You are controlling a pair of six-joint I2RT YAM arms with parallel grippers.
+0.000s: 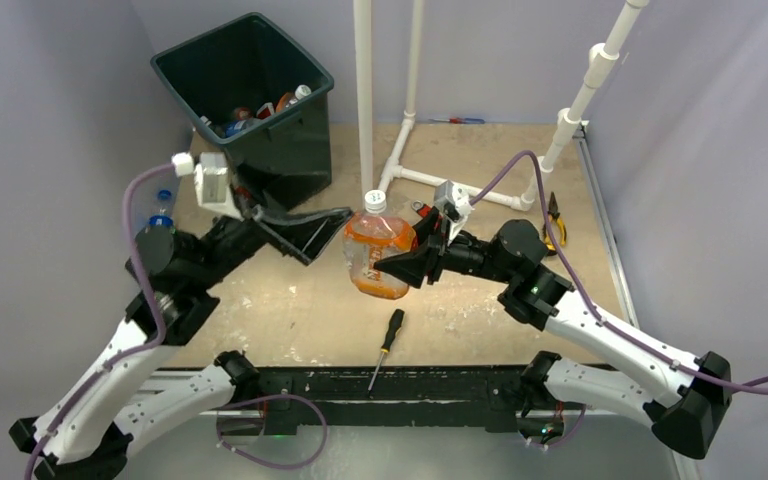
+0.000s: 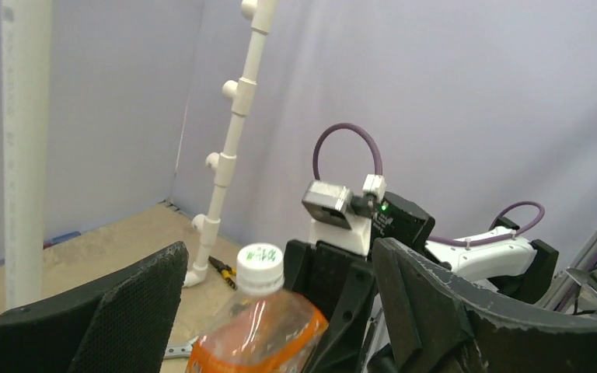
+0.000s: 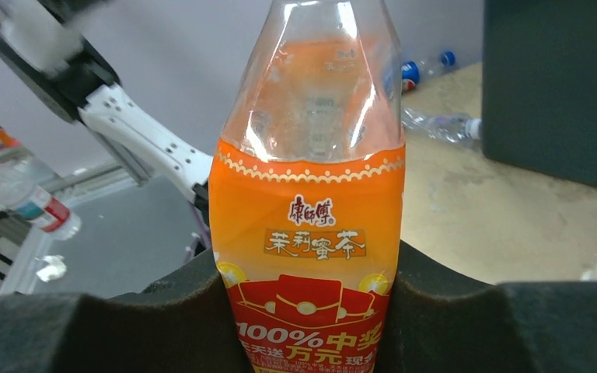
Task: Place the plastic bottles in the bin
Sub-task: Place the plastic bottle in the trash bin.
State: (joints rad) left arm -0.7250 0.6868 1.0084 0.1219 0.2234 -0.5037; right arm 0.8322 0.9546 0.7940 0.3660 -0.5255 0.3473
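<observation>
An orange-labelled plastic bottle (image 1: 373,256) with a white cap hangs upright above the middle of the table. My right gripper (image 1: 402,264) is shut on its lower label from the right. In the right wrist view the bottle (image 3: 308,233) is pinched between both foam pads, with the gripper (image 3: 308,334) around it. My left gripper (image 1: 324,238) stands open just left of the bottle, not touching it. In the left wrist view the bottle (image 2: 258,334) shows beyond the spread jaws of the gripper (image 2: 280,260). The dark bin (image 1: 192,62) stands at the back left with several bottles (image 1: 258,112) inside.
A blue-capped bottle (image 1: 161,212) lies at the table's left edge, behind my left arm. More bottles (image 3: 438,124) lie near the bin wall (image 3: 553,85). A screwdriver (image 1: 388,346) lies near the front. Pliers (image 1: 553,226) and a white pipe frame (image 1: 364,95) stand at the back right.
</observation>
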